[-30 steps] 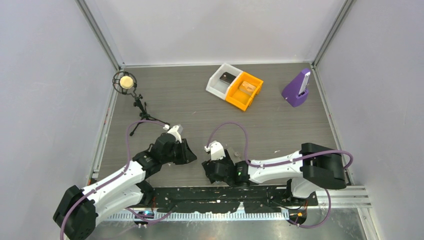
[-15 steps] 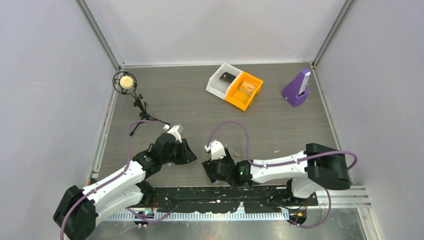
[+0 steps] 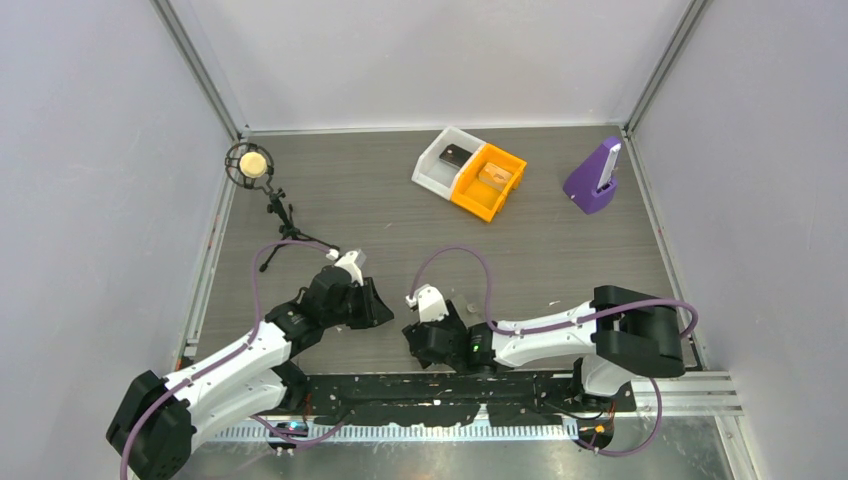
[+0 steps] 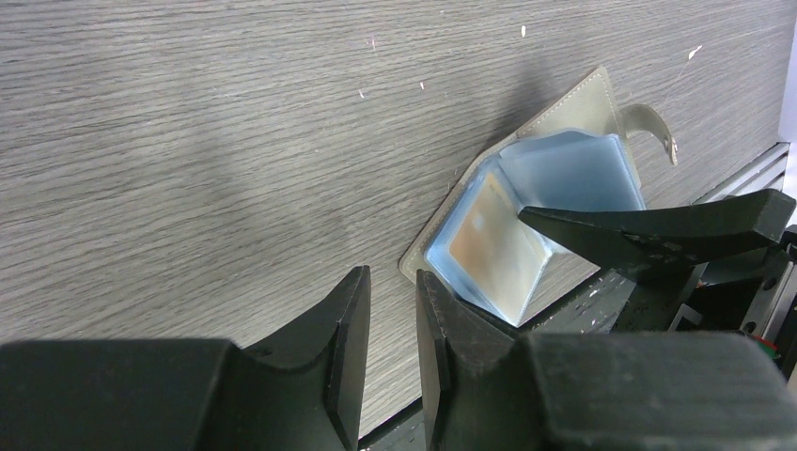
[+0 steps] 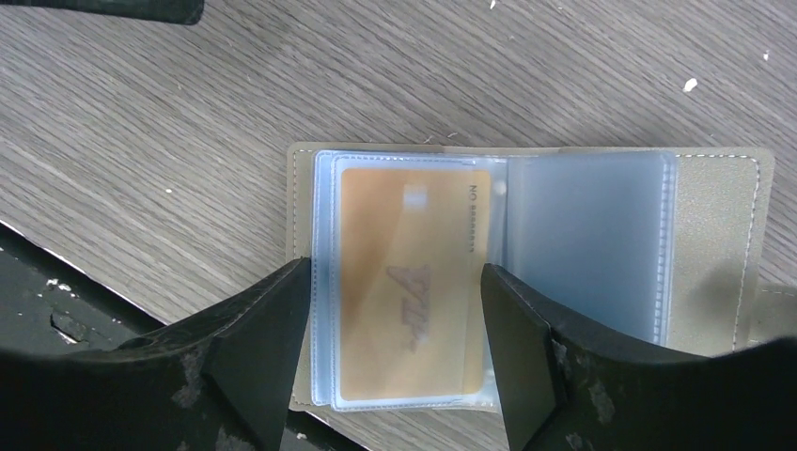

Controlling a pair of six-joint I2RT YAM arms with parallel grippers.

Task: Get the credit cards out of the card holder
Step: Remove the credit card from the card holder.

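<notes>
Lying open, the card holder (image 5: 716, 246) sleeves an orange card (image 5: 404, 301); right hand (image 5: 395, 274) wide open, left hand (image 4: 392, 282) barely parted.

On the table (image 3: 380, 215) I see a white bin (image 3: 428, 175) touching an orange bin (image 3: 475, 203), a purple stand (image 3: 590, 185) to their right, and, I think, a small microphone (image 3: 250, 163) far left.

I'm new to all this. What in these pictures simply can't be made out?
Top view: card holder almost wholly hidden beneath the right gripper.
Right wrist view: orange card print blurred by its plastic sleeve, unreadable.
Top view: contents of white bin and orange bin too small to identify.
</notes>
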